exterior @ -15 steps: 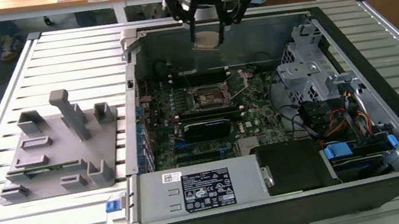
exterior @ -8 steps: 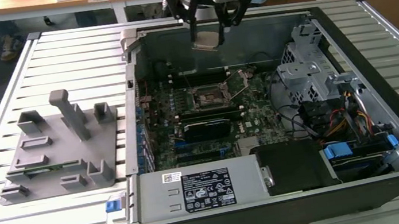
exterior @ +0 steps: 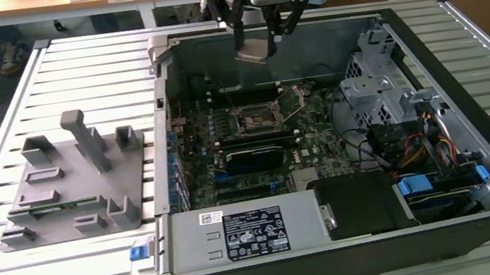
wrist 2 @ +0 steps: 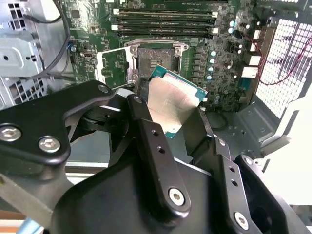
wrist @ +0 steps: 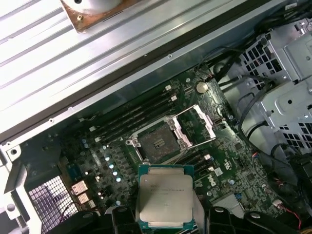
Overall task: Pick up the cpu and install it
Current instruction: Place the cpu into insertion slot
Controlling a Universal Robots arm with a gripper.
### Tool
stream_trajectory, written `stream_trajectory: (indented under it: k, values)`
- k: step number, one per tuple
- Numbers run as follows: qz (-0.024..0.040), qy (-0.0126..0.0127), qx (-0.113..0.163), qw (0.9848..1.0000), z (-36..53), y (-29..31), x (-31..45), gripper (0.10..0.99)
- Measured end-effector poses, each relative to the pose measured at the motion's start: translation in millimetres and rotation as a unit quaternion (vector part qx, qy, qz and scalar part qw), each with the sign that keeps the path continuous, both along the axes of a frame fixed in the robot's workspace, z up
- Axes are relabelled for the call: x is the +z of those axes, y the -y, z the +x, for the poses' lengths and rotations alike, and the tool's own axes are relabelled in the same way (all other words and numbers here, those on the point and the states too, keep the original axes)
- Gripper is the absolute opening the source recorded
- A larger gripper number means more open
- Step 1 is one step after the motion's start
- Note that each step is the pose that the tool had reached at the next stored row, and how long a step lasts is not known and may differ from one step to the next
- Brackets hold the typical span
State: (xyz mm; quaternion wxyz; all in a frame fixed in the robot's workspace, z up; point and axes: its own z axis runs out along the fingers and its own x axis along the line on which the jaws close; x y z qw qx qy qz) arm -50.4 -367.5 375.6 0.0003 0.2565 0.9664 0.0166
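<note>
The gripper (exterior: 258, 40) is clamped on the cpu (exterior: 252, 50), holding it in the air over the open computer case (exterior: 338, 269) (silver top visible in both wrist views), clear of the uncovered motherboard socket (exterior: 256, 116) below.

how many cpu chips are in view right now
1. The flat square silver-topped cpu is gripped by the black gripper, above the green motherboard. The open silver-framed socket holds none. Another could be hidden under the computer case's parts.

Fixture (exterior: 71, 182) on table (exterior: 74, 67), exterior view's left of case (exterior: 338, 269); cpu (exterior: 252, 50) above motherboard (exterior: 307, 136).
</note>
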Motion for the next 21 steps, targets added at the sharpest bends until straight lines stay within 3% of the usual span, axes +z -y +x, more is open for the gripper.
stream_trajectory:
  k: [5,10,14,21]
  values:
    - [-0.0001,0.0005,-0.032,0.9995,0.0,-0.4,-0.5,0.525]
    - [-0.0001,0.001,-0.064,0.9979,0.0,-0.7,-1.1,0.525]
    - [-0.0002,0.0011,-0.092,0.9958,0.0,-0.8,-1.4,0.525]
    - [-0.0002,0.0013,-0.137,0.9906,0.0,-0.8,-2.0,0.525]
